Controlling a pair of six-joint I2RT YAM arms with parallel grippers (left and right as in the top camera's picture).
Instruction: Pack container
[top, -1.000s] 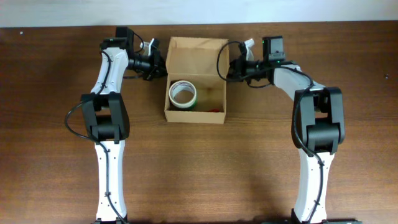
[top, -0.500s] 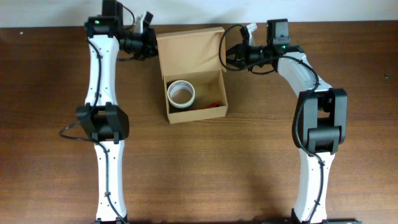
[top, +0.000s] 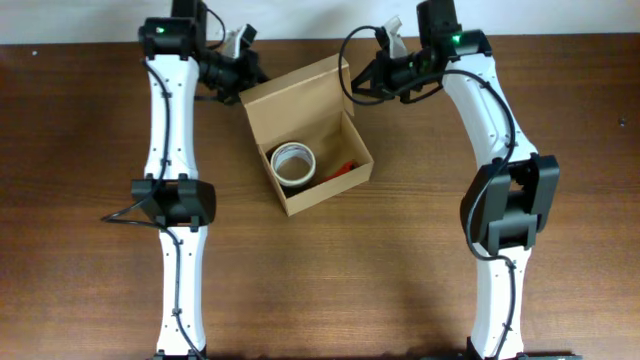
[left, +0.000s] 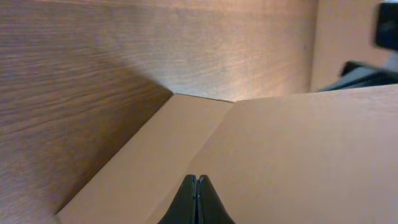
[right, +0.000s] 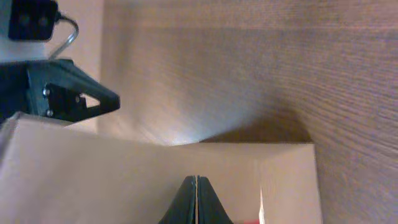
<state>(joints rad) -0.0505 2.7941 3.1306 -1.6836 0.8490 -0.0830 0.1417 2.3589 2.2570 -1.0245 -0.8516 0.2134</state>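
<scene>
Overhead and both wrist views: tips pressed fully together on left gripper (top: 243, 78) and right gripper (top: 362, 85), no gap showing. Cannot tell if pinching cardboard or merely touching it. Right at both tips, one per upper corner, the raised lid (top: 297, 93) of the container (top: 325, 192). Beyond and below the lid, inside the box, a tape roll (top: 293, 163) beside something red (top: 343, 168). Judged as closing the flap: press both corners forward and down evenly, hold the box, askew on the table (top: 400, 270), against turning, and tuck the lid's side folds inside the walls.
</scene>
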